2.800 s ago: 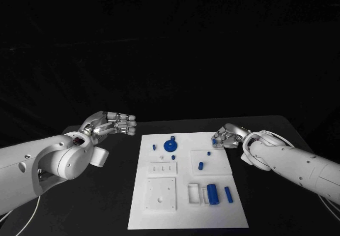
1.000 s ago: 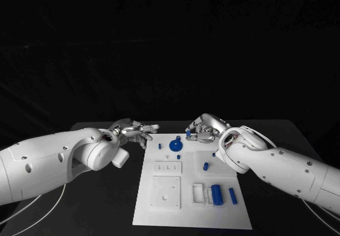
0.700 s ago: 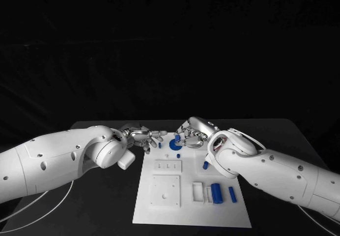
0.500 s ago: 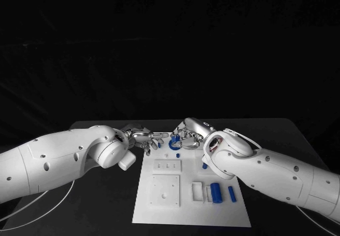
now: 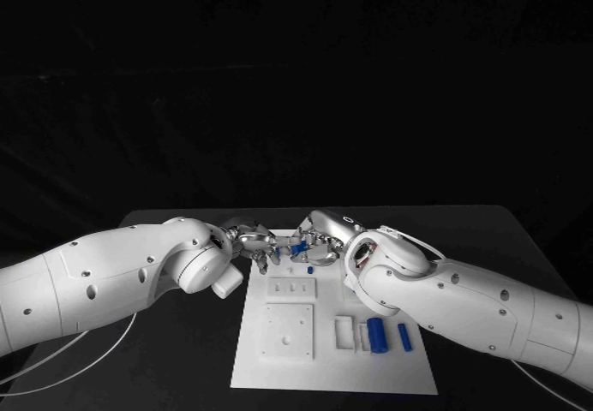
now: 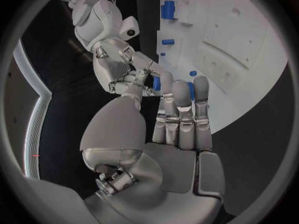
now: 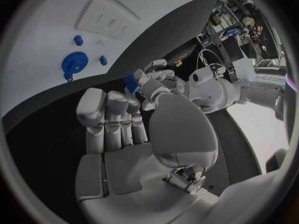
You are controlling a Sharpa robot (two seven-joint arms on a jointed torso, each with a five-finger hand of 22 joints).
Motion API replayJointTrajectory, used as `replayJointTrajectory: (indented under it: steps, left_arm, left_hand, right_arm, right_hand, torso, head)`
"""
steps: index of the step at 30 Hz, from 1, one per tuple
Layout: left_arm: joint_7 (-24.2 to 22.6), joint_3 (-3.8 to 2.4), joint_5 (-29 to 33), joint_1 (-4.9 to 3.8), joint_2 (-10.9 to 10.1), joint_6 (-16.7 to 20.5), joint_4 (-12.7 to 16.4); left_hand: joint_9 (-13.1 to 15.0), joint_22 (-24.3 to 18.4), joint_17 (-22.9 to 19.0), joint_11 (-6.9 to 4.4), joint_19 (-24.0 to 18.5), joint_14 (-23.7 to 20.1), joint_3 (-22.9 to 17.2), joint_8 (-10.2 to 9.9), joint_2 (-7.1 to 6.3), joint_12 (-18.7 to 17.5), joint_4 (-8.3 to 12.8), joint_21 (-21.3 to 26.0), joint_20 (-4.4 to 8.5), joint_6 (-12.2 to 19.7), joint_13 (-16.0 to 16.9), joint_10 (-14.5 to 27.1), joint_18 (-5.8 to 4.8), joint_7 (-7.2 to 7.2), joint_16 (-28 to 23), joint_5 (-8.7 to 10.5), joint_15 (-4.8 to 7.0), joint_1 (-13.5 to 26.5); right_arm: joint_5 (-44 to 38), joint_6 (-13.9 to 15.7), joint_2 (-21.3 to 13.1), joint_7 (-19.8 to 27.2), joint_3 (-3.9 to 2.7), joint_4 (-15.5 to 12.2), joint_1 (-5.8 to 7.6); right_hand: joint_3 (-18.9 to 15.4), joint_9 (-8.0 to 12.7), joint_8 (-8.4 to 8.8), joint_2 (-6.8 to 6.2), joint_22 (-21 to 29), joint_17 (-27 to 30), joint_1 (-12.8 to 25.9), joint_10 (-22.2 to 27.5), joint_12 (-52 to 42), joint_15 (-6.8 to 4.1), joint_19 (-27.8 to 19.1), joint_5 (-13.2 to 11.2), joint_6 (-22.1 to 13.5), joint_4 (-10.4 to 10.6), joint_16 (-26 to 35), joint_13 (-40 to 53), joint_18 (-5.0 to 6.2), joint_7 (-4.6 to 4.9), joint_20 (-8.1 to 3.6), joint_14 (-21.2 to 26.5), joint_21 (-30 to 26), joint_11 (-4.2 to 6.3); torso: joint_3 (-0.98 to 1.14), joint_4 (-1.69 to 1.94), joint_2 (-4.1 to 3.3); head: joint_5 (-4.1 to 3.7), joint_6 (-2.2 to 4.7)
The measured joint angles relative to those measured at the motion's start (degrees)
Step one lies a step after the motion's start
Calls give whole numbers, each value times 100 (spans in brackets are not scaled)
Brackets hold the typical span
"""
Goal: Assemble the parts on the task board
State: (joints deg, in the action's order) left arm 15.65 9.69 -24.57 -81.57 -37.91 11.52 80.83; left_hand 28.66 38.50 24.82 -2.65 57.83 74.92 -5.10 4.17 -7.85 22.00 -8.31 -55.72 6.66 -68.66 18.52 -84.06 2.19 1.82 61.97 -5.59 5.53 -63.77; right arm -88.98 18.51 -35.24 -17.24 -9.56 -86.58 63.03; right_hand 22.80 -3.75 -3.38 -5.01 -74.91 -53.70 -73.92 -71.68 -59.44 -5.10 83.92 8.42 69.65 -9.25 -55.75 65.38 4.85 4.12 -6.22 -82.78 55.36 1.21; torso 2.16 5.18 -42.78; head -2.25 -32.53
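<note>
The peg (image 6: 156, 83) is a short blue piece held in the air over the far end of the board (image 5: 284, 364), between the two hands and off the white plate. In the head view its long axis looks roughly upright, though it is too small there to tell the tilt. The right hand (image 5: 321, 240) comes in over the board's far right corner with its forearm slanting across the near right of the surface (image 5: 482, 227). Its fingers are bent down and grasp the peg at their tips. The left hand (image 5: 251, 242) reaches in from the opposite side, palm turned towards the right hand, with its fingers bent in towards the thumb. Their tips are right at the peg (I cannot tell whether they clamp it or merely touch it). The two hands nearly meet, fingertips to fingertips. The gear (image 7: 74, 62) lies flat on the board just beside them, with two small blue pieces near it. At the board's near end a cylinder (image 5: 374, 335) and a thin bar (image 5: 404, 336) lie side by side, both with their long axes running near to far.
</note>
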Motion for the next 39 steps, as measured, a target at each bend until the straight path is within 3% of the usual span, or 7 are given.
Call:
replayJointTrajectory:
  steps: [14, 23, 33, 39]
  left_arm:
    - [149, 3, -197, 1, 34, -60, -2]
    - [226, 6, -281, 2, 47, -105, -9]
    - [257, 8, -320, 4, 64, -159, -25]
    - [269, 8, -332, 4, 68, -183, -25]
  left_hand:
    - [-60, 179, -59, 1, 0, 0, 20, 1, 4, 0, 85, 106, 0, 14, 3, 0, 0, -14, 37, 0, 0, -4]
    - [-87, 236, -72, 1, 22, -1, 15, 0, 74, 0, 143, 167, -22, 13, 2, 0, 0, -14, 37, 0, 1, -74]
    - [-111, 402, -85, 1, 44, -42, 217, -1, 640, -23, 634, 275, 0, 13, 2, 0, 0, -13, 37, -70, -2, -212]
    - [-134, 461, -85, 2, 44, -42, 261, -1, 840, -23, 849, 316, 0, 13, 2, 1, 0, -12, 37, -352, -2, -327]
  right_arm:
    - [-44, -68, 42, -86, 23, 2, 20]
    - [-55, -121, 64, -97, 28, -6, 24]
    - [-60, -161, 86, -105, 42, 10, 27]
    - [-63, -175, 98, -111, 48, 20, 27]
  right_hand:
    - [-19, 0, 0, -8, 0, -7, -8, 0, 0, 1, 0, 0, -2, 18, 0, 1, 0, -2, 0, 0, -21, 0]
    - [-26, -1, -4, -24, 0, -6, 8, 0, 0, 1, 0, -1, -2, 24, 0, 1, 0, -2, 0, 0, -21, 0]
    - [-43, -4, -10, -31, 1, -13, 15, 0, 0, 1, 0, -1, 3, 39, 0, 7, 0, 2, 1, 1, -21, -1]
    - [-49, -7, -10, -31, 1, -13, 15, -9, 0, 1, 0, -1, 5, 32, 0, 7, -1, 3, 1, 0, -21, -9]
  torso:
    - [1, 1, 1]
    - [1, -3, 2]
    - [-1, -3, 0]
    - [-3, 1, 0]
  head:
    - [14, -1]
    - [8, 9]
    - [-6, 7]
    - [-6, -5]
